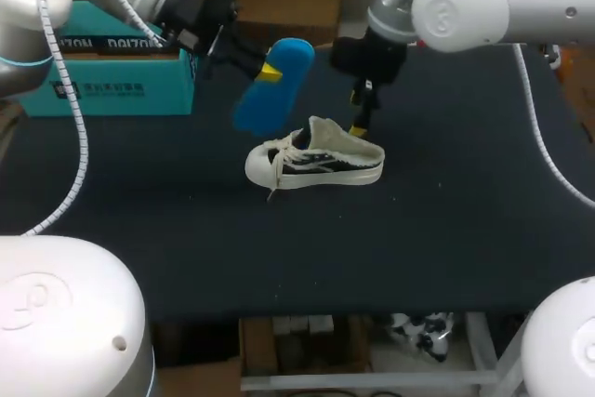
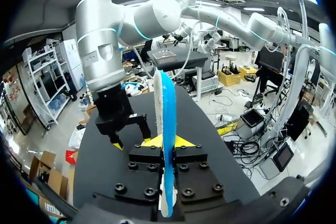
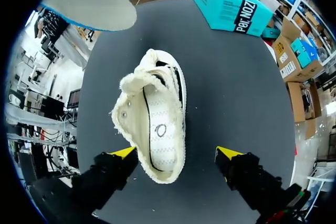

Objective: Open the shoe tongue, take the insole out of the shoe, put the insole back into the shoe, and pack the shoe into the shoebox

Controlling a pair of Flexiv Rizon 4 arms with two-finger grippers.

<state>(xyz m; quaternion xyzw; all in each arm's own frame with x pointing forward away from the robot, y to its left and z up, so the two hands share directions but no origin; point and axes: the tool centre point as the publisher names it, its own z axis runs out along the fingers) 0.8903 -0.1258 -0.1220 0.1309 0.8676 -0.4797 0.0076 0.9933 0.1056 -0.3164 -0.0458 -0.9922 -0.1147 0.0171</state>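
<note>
Currently: white shoe [image 1: 316,160] upright on its sole on worktop [image 1: 437,230], toe toward left arm's side, laces loose, opening wide, white lining visible inside. Blue insole [image 1: 274,86] out of shoe, pinched on edge between fingers of left gripper [image 1: 268,72], held in air above and behind shoe's toe end, clear of shoe. Right gripper [image 3: 176,153] spread wide over shoe's heel, one yellow tip just beside heel rim, other well apart from shoe, gripping nothing. Teal shoebox [image 1: 112,72] behind shoe on left arm's side, well apart.
</note>
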